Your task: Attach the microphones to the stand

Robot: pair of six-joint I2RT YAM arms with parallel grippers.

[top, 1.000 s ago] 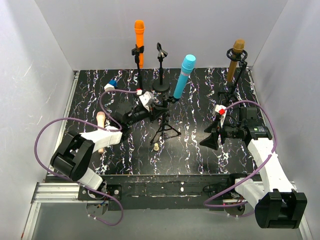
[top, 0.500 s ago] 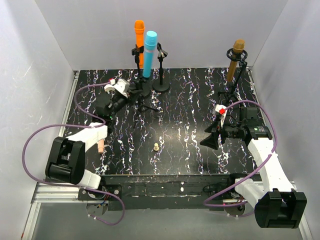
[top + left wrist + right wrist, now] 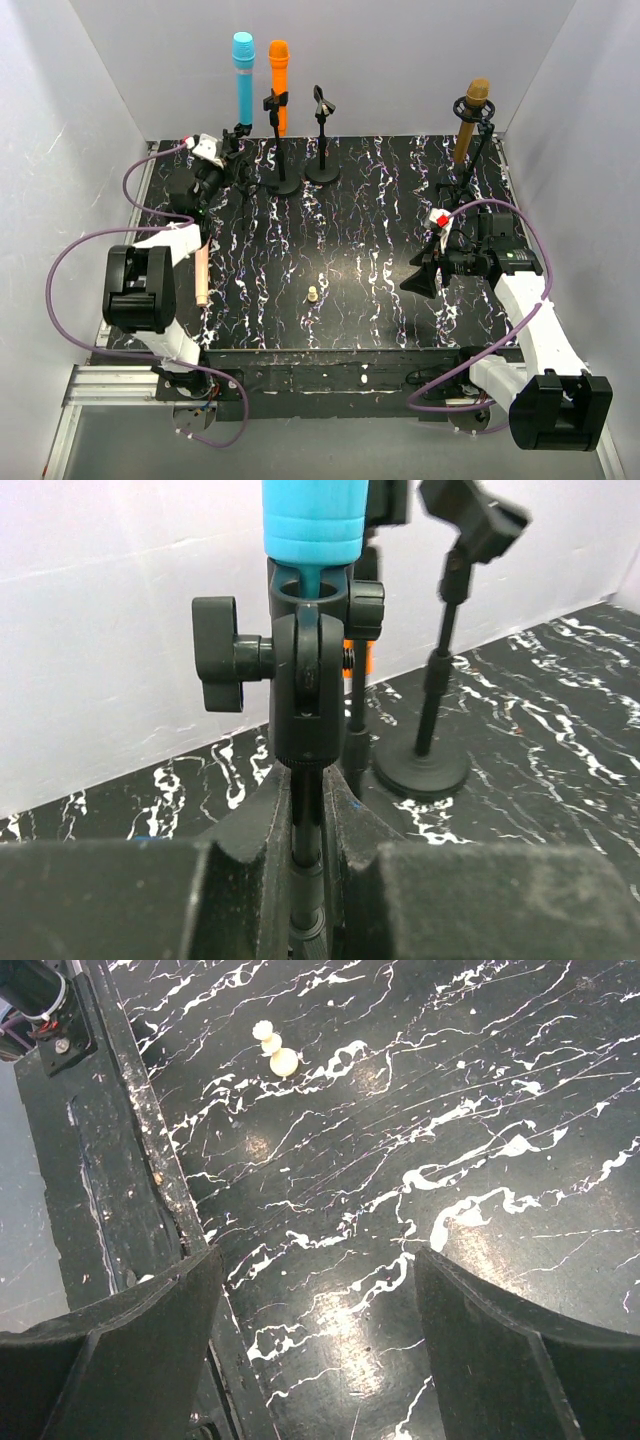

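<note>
The light blue microphone (image 3: 243,72), clipped upright in its black stand (image 3: 303,710), had travelled from mid-mat to the back-left corner. The left gripper (image 3: 305,855) clamped the stand's thin rod between foam pads (image 3: 120,900); the right gripper (image 3: 315,1300) gaped empty above the marbled mat (image 3: 450,1110).

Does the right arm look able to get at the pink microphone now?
Doubtful. The right hand is open and empty, and only a small peg lies between, but the pink microphone lies far left, right beside the left arm.
</note>
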